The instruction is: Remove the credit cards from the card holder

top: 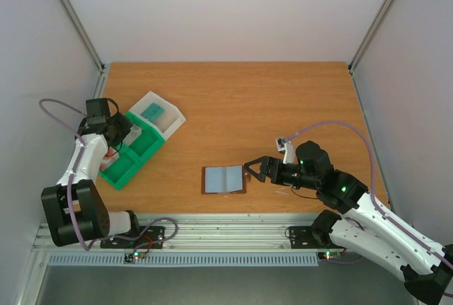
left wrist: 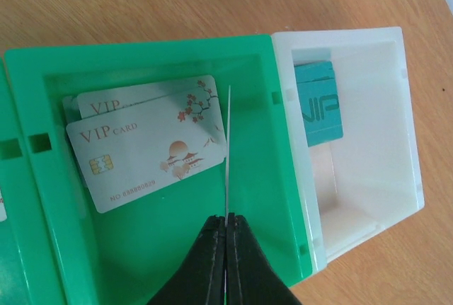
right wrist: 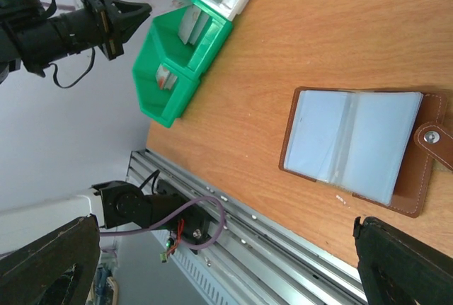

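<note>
The left gripper (left wrist: 226,226) is clamped on a thin card (left wrist: 228,142), seen edge-on and upright over a tray (left wrist: 262,177) compartment where pale cards (left wrist: 148,153) lie flat. To finish this well, I judge it should lower until the card's edge nears the floor, tip the card toward the pile, then let go, so it drops inside rather than over the wall. A teal card (left wrist: 318,103) sits in the box (left wrist: 354,36) alongside. The wallet (top: 224,180) lies spread open between the arms, its sleeves apparently empty. Just right of it the right gripper (top: 253,172) hovers, jaws apart, holding nothing.
</note>
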